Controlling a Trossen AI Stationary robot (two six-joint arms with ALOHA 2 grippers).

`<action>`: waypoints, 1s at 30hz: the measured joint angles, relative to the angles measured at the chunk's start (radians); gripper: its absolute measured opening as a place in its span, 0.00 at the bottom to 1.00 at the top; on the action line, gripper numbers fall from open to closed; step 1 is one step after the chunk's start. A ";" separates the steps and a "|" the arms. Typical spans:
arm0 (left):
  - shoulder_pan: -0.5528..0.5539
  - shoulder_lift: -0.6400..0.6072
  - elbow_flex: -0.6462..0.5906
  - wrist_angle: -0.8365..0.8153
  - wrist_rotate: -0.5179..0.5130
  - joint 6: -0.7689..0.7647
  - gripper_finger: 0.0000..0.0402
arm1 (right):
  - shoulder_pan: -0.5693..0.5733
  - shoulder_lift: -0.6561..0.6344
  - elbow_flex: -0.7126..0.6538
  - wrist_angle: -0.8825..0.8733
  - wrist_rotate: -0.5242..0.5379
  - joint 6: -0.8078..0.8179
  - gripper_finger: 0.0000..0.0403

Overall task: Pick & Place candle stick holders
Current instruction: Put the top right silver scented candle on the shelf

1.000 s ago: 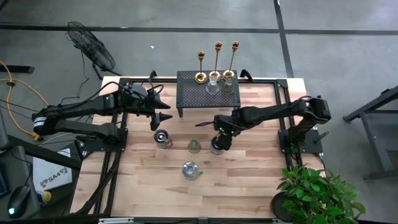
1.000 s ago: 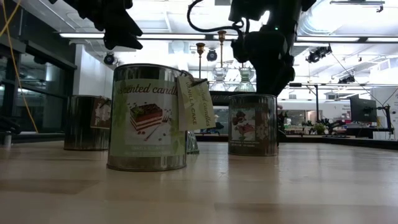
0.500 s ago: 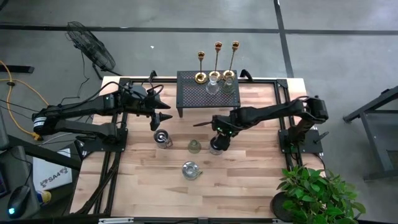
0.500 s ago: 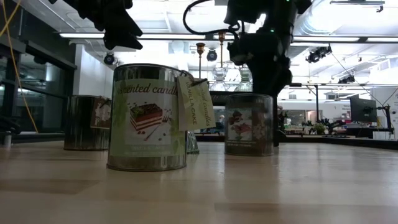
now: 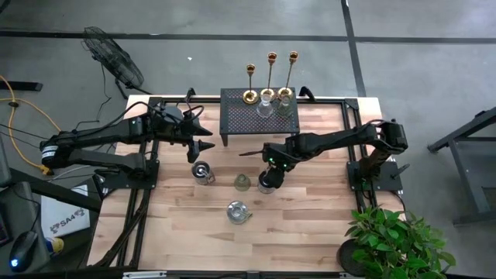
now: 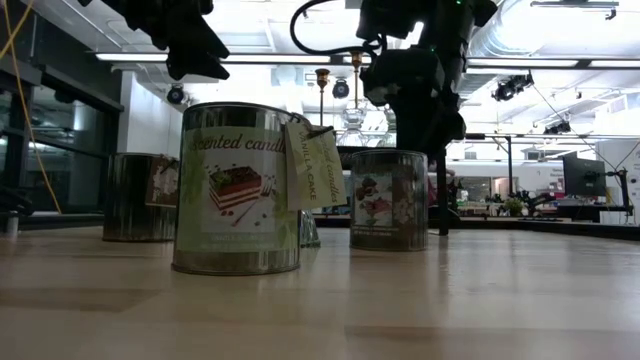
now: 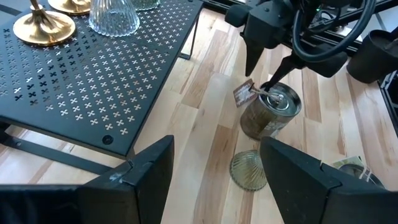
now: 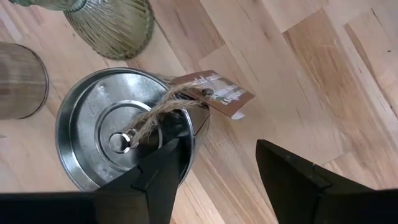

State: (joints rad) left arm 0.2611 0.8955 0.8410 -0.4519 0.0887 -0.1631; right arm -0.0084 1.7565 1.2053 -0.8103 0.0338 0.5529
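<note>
Three tall gold candle stick holders [image 5: 271, 77] stand on the far edge of the black mesh stand [image 5: 248, 120], with two clear glass holders [image 5: 266, 107] beside them. A greenish glass holder [image 5: 242, 182] stands on the table. My right gripper [image 5: 267, 165] is open over a scented-candle tin [image 5: 267, 182], which also shows in the right wrist view [image 8: 124, 137]. My left gripper [image 5: 208, 144] is open and empty, above the table by the stand's left near corner. My right gripper comes at the tin from above, slanting from the table's right. One finger [image 8: 165, 174] lies at the tin's top by its rim [image 8: 194, 134]. The other finger [image 8: 292, 180] stands outside the tin, beyond the paper tag [image 8: 217, 93]. The tin stands upright on the table.
Two more tins stand on the table: one left of the glass holder [image 5: 203, 172], one nearer the front edge [image 5: 237, 211]. In the low view the front tin [image 6: 238, 190] fills the foreground. A potted plant [image 5: 391, 240] stands at the table's near right corner.
My right gripper has gone toward the table's left edge. The tin under it has slid along the table the same way, upright, closer to the greenish glass holder.
</note>
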 joint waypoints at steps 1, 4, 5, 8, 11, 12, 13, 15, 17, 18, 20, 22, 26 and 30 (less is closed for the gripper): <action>0.000 0.000 0.000 0.000 0.000 0.000 0.58 | 0.000 0.000 0.000 -0.001 0.001 0.000 0.49; 0.000 0.000 0.000 0.000 0.000 0.000 0.58 | 0.000 0.000 0.000 -0.003 0.003 0.000 0.45; 0.000 0.000 0.000 0.000 0.000 0.000 0.58 | 0.000 0.000 0.000 -0.003 0.003 0.000 0.44; 0.000 0.000 0.000 0.000 0.000 0.000 0.58 | 0.000 0.000 0.000 -0.003 0.003 0.000 0.41; 0.000 0.000 0.000 0.000 0.000 0.000 0.58 | 0.000 0.000 0.000 -0.002 0.003 -0.003 0.39; 0.000 0.000 0.000 0.000 0.000 0.000 0.58 | 0.000 0.000 0.000 -0.002 0.003 -0.003 0.38; 0.000 0.000 0.000 0.000 0.000 0.000 0.58 | 0.000 0.000 0.000 -0.001 0.003 -0.004 0.37; 0.000 0.000 0.000 0.000 0.000 0.000 0.58 | 0.000 0.000 0.000 -0.001 0.003 -0.006 0.36; 0.000 0.000 0.000 0.000 0.000 0.000 0.58 | 0.000 0.000 0.000 0.000 0.004 -0.006 0.35; 0.000 0.000 0.000 0.000 0.000 0.000 0.58 | 0.000 0.000 0.000 0.000 0.004 -0.006 0.34; 0.000 0.000 0.000 0.000 0.000 0.000 0.58 | 0.000 0.000 0.000 0.000 0.005 -0.007 0.34; 0.000 0.000 0.000 0.000 0.000 0.000 0.58 | 0.000 0.000 0.000 0.000 0.005 -0.007 0.33; 0.000 0.000 0.000 0.000 0.000 0.000 0.58 | 0.000 0.000 0.000 0.000 0.007 -0.007 0.33; 0.000 0.000 0.000 0.000 0.000 0.000 0.58 | 0.000 0.000 0.000 0.000 0.008 -0.007 0.33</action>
State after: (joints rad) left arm 0.2614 0.8955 0.8410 -0.4519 0.0883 -0.1627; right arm -0.0082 1.7569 1.2053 -0.8104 0.0418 0.5457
